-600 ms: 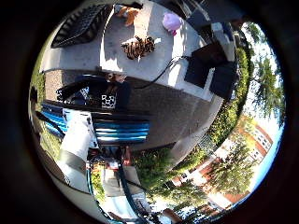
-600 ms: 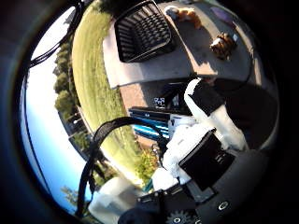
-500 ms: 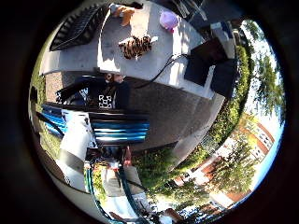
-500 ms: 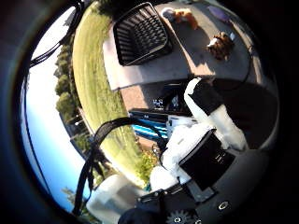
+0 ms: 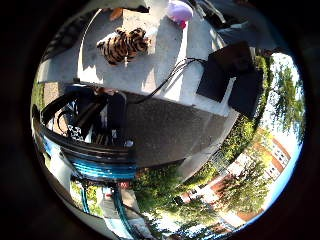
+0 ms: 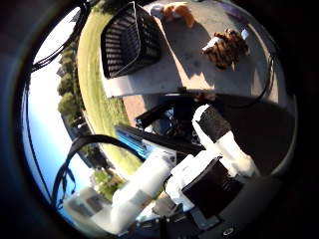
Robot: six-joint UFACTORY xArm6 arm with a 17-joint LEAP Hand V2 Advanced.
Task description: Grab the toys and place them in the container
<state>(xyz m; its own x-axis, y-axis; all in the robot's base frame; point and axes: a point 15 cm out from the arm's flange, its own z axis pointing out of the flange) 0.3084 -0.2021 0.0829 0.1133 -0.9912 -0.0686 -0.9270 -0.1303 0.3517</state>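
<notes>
A striped tiger toy [image 5: 124, 44] lies on a pale table [image 5: 155, 72] in the right little finger side palm view, with a pink toy [image 5: 181, 11] further along the table. The right thumb side palm view shows the tiger toy [image 6: 225, 48], an orange toy [image 6: 180, 13] and a black slatted container [image 6: 128, 40] standing on the same table. My hand [image 6: 214, 159] is above and away from the table. Its white and black fingers [image 6: 212, 121] are relaxed and hold nothing.
Two black boxes [image 5: 232, 70] sit at the table's edge. Paved ground [image 5: 175, 125] lies below the table, and a grass strip [image 6: 90, 75] runs beside it. Trees and buildings stand far off.
Both views have shifted and the toys and container look larger, so the hand has moved nearer the table. The toys lie where they were.
</notes>
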